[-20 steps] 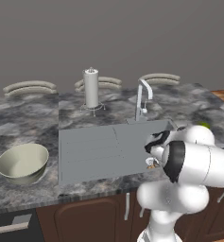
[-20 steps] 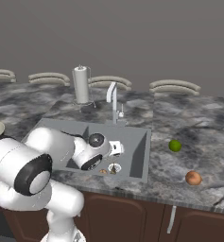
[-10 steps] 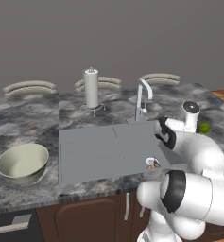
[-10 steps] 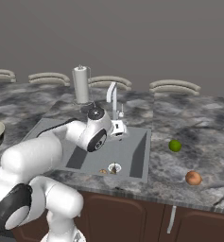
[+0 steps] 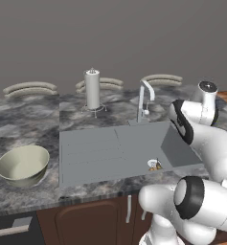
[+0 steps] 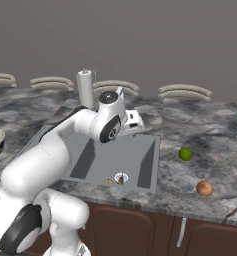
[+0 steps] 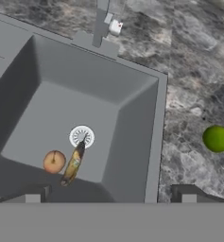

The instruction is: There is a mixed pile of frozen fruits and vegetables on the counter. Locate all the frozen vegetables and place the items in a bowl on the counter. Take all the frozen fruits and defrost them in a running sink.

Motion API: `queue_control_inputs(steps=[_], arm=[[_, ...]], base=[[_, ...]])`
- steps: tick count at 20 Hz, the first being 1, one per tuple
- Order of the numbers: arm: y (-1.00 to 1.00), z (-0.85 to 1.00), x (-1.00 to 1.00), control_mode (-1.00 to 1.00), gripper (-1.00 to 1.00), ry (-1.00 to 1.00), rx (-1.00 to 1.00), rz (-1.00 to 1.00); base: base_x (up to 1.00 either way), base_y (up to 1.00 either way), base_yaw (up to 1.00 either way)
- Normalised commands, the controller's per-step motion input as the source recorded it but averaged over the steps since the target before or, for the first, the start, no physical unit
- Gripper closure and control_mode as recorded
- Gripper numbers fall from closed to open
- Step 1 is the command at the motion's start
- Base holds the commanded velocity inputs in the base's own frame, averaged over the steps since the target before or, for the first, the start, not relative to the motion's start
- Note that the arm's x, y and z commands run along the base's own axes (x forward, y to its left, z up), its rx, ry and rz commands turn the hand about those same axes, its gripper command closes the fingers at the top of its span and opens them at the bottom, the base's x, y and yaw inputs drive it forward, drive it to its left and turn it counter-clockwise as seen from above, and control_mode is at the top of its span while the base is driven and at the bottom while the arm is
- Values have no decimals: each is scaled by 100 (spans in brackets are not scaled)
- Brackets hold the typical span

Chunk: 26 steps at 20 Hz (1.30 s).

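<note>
Dark grey marbled stone counter (image 6: 210, 135) around matt grey rectangular sink (image 7: 92, 90). Cream-green glazed bowl (image 5: 23, 164) left of sink. Gripper (image 7: 110, 196) above sink, spread, empty. Inside, beside drain: orange-brown lump (image 7: 54, 161). Right of sink: lime-green ball (image 7: 217, 138), reddish-brown oval (image 6: 204, 188).

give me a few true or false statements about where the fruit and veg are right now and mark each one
1. The bowl already holds the lime-green ball. False: the bowl looks empty, and the lime-green ball lies on the counter right of the sink.
2. An orange-brown lump lies on the sink floor near the drain. True.
3. The reddish-brown lump sits on the counter near its front edge. True.
4. The gripper is shut on a fruit. False: its fingers stand open above the sink, holding nothing.
5. A long yellow-brown item lies beside the orange-brown lump. True.
</note>
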Motion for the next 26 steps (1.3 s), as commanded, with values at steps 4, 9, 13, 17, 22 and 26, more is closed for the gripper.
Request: queue_control_inputs(steps=[4,9,13,17,22,26], arm=[[-56,45,-8,-100,-100,6,0,0],[-59,33,-13,-100,-100,6,0,0],[-58,13,-31,-100,-100,5,0,-1],[-51,0,-40,-100,-100,2,1,-1],[-43,0,-39,-100,-100,0,1,0],[-36,0,-33,-100,-100,2,0,-2]], base=[[0,0,0],[0,0,0],[0,0,0],[0,0,0],[0,0,0],[0,0,0]])
